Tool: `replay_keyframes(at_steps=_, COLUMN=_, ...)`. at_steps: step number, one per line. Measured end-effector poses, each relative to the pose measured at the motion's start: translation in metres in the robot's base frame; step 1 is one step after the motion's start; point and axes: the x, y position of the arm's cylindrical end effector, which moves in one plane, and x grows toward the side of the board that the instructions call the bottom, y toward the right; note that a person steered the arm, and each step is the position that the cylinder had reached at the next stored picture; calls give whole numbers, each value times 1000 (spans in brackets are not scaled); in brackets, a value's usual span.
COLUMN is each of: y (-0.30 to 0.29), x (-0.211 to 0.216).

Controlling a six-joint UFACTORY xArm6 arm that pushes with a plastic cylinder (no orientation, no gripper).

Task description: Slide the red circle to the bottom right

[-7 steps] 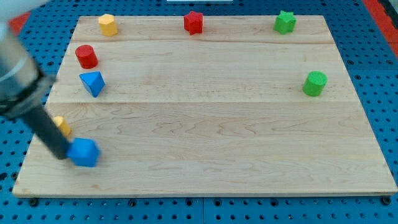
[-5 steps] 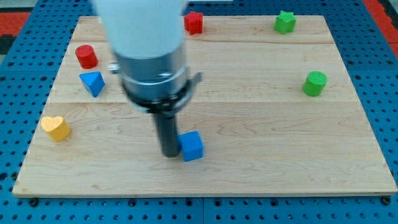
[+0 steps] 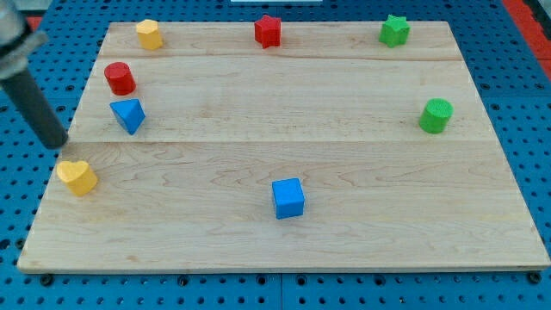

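Small red circle block [image 3: 120, 78] sits far left on pale wooden surface [image 3: 362, 232], untouched. My tip [image 3: 58, 145] off left edge, between blue triangle block [image 3: 128, 114] and yellow heart block [image 3: 77, 177]; likely staging approach. No gripper on rod.

Dark rod slanting down from the view's top-left, my tip [image 3: 58, 143] apparently just off-board.

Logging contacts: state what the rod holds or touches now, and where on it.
Nothing. My tip stands at the board's left edge, apart from every block: the yellow heart lies just below it, the red circle up to its right.
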Motion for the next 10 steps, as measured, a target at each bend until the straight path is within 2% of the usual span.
replay_keyframes(at_steps=1, y=17, x=-81)
replay_keyframes(at_steps=2, y=66, x=-130)
replay_keyframes(at_steps=4, y=274, x=-125)
replay_keyframes(at_steps=5, y=348, x=-125)
replay_keyframes(at_steps=6, y=342, x=-122)
replay_keyframes(at_steps=7, y=268, x=-143)
replay_keyframes(at_steps=8, y=201, x=-133)
replay_keyframes(at_steps=9, y=200, x=-88)
replay_keyframes(at_steps=10, y=288, x=-35)
